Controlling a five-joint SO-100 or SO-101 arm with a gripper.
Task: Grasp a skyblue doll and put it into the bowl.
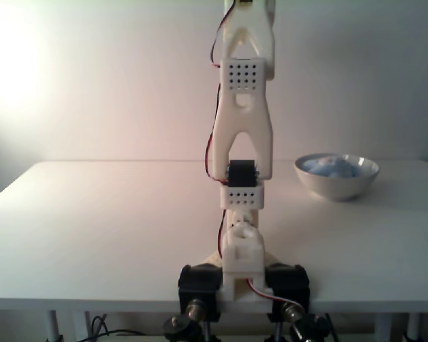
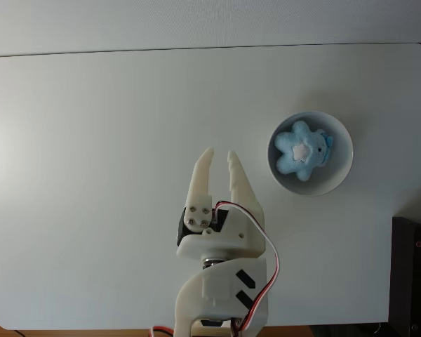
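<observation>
Doll in the bowl, and we count the placing as done.

In the view from above, we see the skyblue doll [image 2: 303,150] lying inside the bowl [image 2: 342,174], which stands on the bench [image 2: 91,140] to the right of the arm. The view from behind the arm shows the doll's blue top above the bowl's rim. Our gripper [image 2: 220,154] hangs over bare bench, just left of the bowl, fingers slightly parted and holding nothing. We judge that little remains beyond bringing the arm home.

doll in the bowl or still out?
In. The skyblue doll lies inside the bowl, and the pincer is open beside it, holding nothing.
</observation>
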